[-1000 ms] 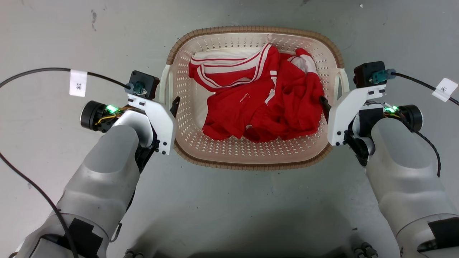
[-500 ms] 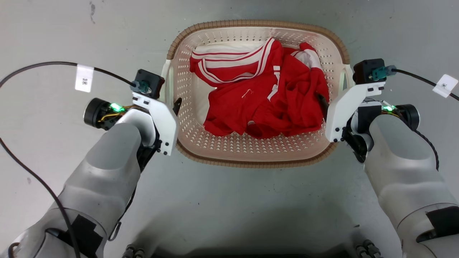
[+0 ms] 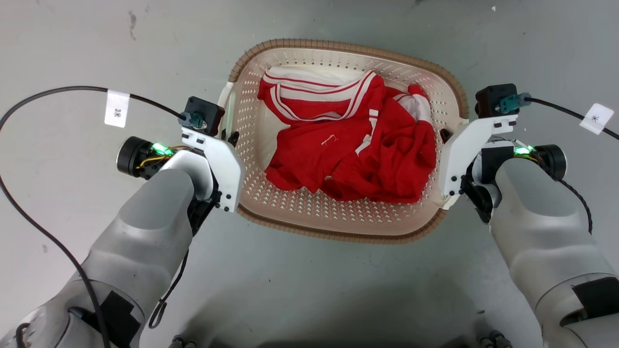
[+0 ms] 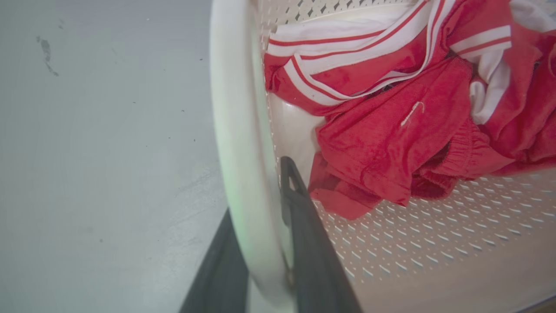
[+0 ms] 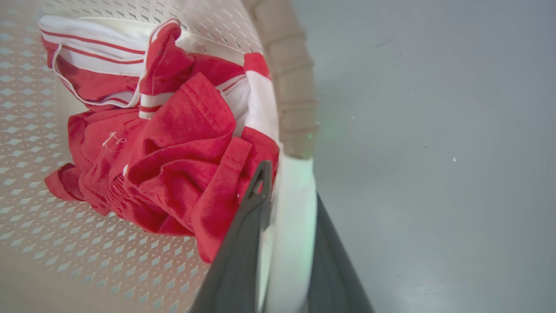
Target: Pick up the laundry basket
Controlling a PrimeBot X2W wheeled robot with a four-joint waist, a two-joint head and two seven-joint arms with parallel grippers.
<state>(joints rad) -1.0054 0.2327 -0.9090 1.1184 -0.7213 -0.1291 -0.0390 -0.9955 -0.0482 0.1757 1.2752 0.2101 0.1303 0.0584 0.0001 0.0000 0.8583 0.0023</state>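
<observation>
Where the left gripper (image 4: pixel 256 191) meets the laundry basket (image 3: pixel 348 237), its two dark fingers (image 4: pixel 304 226) pinch the white side handle (image 4: pixel 236 130), one finger inside the perforated wall and one outside. The right gripper (image 5: pixel 290 182) clamps the opposite handle (image 5: pixel 291 226) in the same way. The basket sits between the two grippers, skewed in the head view, and holds crumpled red-and-white clothing (image 3: pixel 358 150). A grey floor (image 3: pixel 309 290) lies beneath; whether the basket touches it cannot be judged.
</observation>
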